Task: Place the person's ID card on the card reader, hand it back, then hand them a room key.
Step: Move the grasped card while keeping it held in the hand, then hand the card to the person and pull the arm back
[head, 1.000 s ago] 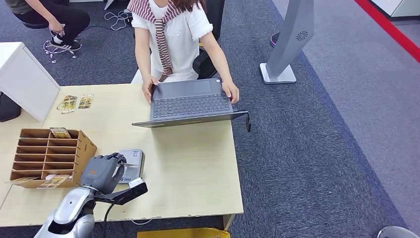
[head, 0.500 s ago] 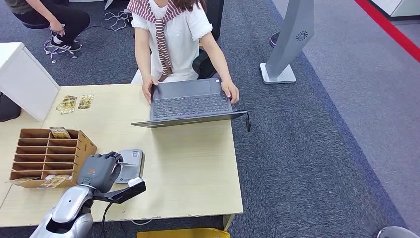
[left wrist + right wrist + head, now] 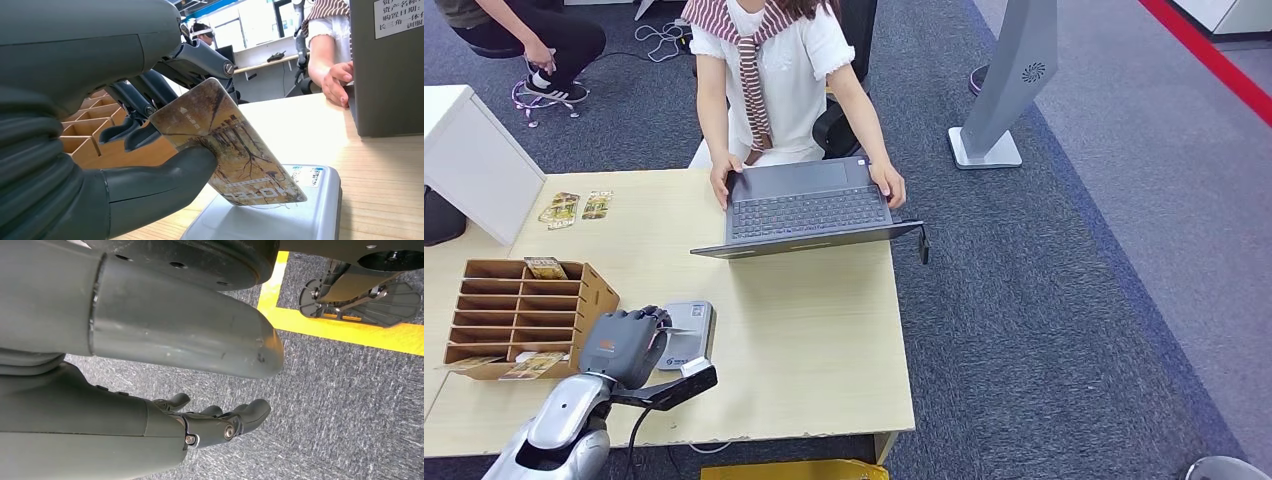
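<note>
My left hand [image 3: 624, 346] is low over the near left part of the table and pinches a card [image 3: 229, 151] between thumb and fingers. The card bears a brown tree picture and printed lettering. Its lower corner touches the top of the grey card reader [image 3: 305, 212], and the card stands tilted rather than flat. In the head view the hand covers the left edge of the card reader [image 3: 690, 330]. My right hand [image 3: 216, 423] hangs over dark carpet with fingers loosely apart, holding nothing.
A person sits at the far side with both hands on an open laptop [image 3: 809, 208]. A wooden slotted organizer [image 3: 519, 318] holding cards stands left of my hand. Three cards [image 3: 574, 207] lie at the far left, beside a white cabinet [image 3: 474, 155].
My left hand and forearm have drifted slightly left and toward the near edge, still holding the card at the reader. The person and the laptop have barely moved.
</note>
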Tool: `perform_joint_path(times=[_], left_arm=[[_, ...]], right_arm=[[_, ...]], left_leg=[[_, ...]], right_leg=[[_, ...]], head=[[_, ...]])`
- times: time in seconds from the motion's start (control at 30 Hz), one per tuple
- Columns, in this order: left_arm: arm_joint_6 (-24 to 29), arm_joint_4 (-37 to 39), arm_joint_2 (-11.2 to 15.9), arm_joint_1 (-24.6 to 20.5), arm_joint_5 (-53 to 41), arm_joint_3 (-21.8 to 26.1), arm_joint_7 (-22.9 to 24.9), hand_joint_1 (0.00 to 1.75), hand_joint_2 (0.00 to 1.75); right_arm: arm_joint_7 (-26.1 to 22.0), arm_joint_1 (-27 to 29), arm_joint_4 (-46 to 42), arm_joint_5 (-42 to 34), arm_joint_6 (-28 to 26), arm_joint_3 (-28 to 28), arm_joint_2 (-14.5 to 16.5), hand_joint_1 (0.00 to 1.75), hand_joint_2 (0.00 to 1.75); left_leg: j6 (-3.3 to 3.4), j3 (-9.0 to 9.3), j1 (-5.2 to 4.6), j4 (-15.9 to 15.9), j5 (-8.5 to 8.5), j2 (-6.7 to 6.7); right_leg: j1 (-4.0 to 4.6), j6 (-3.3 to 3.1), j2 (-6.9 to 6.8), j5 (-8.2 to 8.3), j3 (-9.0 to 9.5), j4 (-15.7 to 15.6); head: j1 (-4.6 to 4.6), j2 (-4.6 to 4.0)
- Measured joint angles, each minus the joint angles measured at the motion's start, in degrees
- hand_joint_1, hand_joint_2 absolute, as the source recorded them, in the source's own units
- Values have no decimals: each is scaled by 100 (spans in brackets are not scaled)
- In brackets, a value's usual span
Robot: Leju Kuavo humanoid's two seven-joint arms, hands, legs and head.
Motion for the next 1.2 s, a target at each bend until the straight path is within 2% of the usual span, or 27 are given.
perform_joint_path(times=[0.57, 0.7, 0.97, 1.07, 1.2], left_arm=[[80, -4, 55, -45, -75, 3, 20, 175, 175], [740, -124, 28, -32, 39, 72, -138, 175, 175], [2278, -861, -131, -25, 487, 442, -798, 175, 175], [2550, -1061, -219, -111, 589, 559, -918, 175, 175], [2645, -1150, -322, -299, 677, 669, -988, 175, 175]], right_arm=[[15, 0, 0, 8, -2, -3, 0, 0, 0], [-2, -1, 0, 33, -9, -3, 0, 0, 0], [-26, -6, 0, 185, -50, -1, 0, 0, 0], [-28, -10, 0, 238, -64, 2, 0, 0, 0], [-27, -20, 0, 281, -64, 12, 0, 0, 0]], left_leg=[[0, 0, 0, 0, 0, 0], [0, -1, 1, 0, 1, 0], [0, -2, 0, 1, 0, -1], [0, -2, -1, 1, 0, -2], [0, -1, -1, 1, 1, -2]], right_leg=[[0, 0, 0, 0, 0, 0], [1, 0, 0, 0, -1, 0], [0, 0, -1, 0, -1, 0], [0, 0, -3, 0, 0, 0], [0, 0, -3, 1, 0, 0]], head=[[-1, -1], [0, -1], [-1, -1], [0, -1], [-1, -1]])
